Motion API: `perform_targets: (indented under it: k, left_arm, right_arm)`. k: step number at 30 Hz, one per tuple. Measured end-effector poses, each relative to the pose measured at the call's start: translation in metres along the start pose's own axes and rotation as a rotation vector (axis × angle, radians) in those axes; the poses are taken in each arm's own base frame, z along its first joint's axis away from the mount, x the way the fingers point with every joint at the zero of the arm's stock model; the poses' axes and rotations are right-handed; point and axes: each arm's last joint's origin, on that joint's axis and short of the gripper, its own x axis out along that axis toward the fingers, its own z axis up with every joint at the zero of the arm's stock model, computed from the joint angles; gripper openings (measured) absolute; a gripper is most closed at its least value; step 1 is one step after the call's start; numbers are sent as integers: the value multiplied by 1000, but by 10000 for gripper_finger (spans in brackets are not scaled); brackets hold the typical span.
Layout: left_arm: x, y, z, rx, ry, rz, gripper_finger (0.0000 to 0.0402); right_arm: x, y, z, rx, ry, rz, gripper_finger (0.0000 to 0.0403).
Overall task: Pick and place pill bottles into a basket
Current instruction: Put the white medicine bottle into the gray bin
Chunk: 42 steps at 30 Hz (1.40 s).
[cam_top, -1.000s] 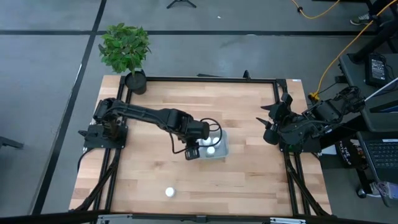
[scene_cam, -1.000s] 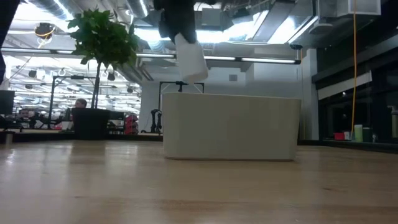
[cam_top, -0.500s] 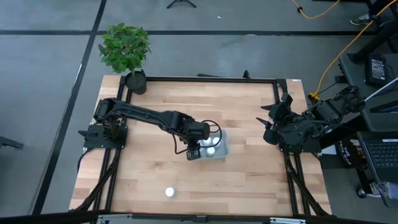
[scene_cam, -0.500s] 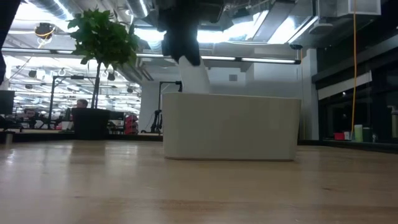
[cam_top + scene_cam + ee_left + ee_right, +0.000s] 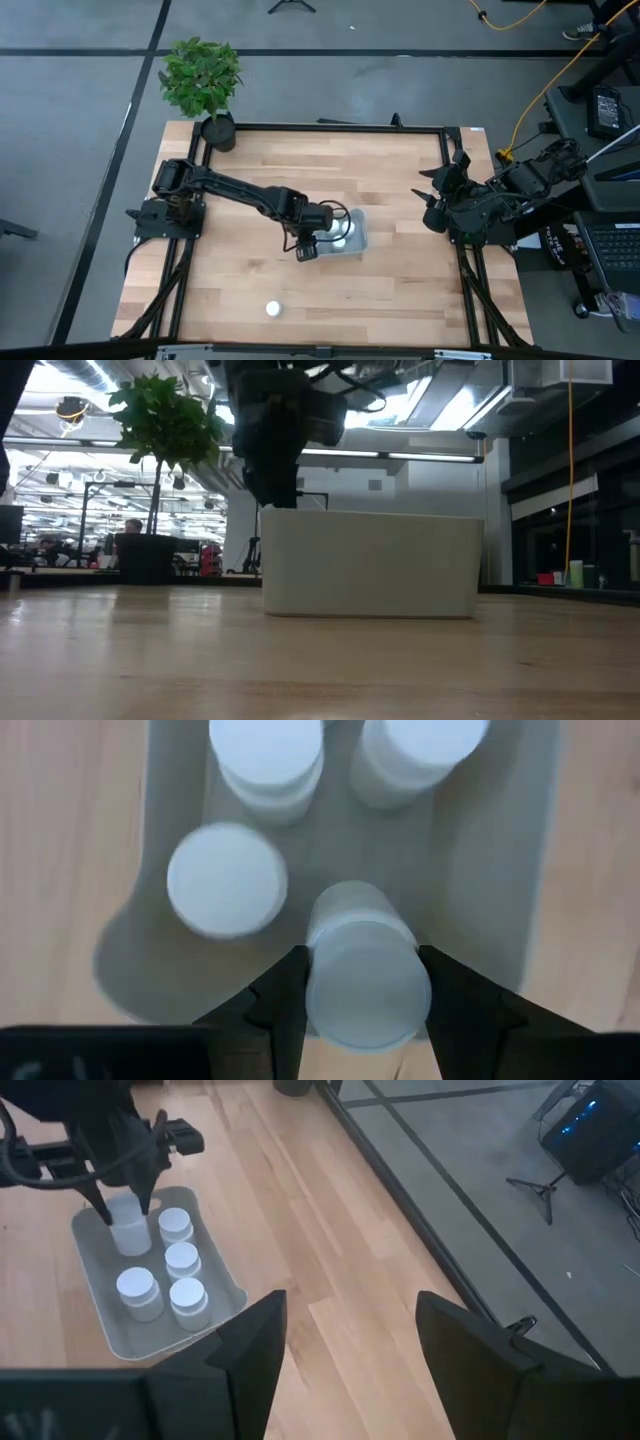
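I note my left gripper has come down into the basket since a second ago, jaws pinching a pill bottle beside four others; release follows. Right gripper waits at the table's edge, spread.

A robotics lab or open-plan workspace; a wooden table in a black frame stands on grey concrete floor; cables trail to equipment nearby; exposed ceiling ducts, strip lights and distant desks fill the background.
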Motion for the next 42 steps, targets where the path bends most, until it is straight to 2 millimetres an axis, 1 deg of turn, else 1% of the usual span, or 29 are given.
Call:
perform_targets:
  k: [3,11,16,18,21,26,28,30,33,35,37,40,42]
  left_arm:
    - [4,1,-3,-10,17,3,153]
    - [4,1,-4,-15,17,2,155]
    - [4,1,-4,-17,18,0,216]
    - [4,1,-4,-18,23,-13,233]
    - [4,1,-4,-18,27,-24,249]
    - [2,0,-4,-52,40,-39,262]
    - [-6,-2,-1,-62,62,-51,265]
    - [-19,-6,5,-61,66,-54,266]
    - [-41,-13,10,-47,83,-34,266]
    - [-57,-23,13,-47,72,-45,267]
    - [-73,-36,14,-45,64,-60,267]
    - [-94,-63,8,-25,51,-107,266]
    - [-105,-83,-1,-14,54,-132,267]
  right_arm:
    - [0,0,0,0,0,1,225]
    - [0,0,0,6,-2,2,225]
    - [0,0,1,9,-4,3,225]
    - [0,0,1,10,-4,4,225]
    - [0,0,1,10,-4,4,225]
    - [0,0,1,28,-4,4,225]
    - [0,1,1,30,-2,8,225]
    - [1,4,1,-3,13,36,225]
    - [6,17,5,-89,33,112,225]
    - [11,29,9,-158,35,186,225]
    - [16,41,11,-227,41,246,225]
    - [24,52,11,-293,67,242,225]
    - [28,56,9,-338,88,227,225]
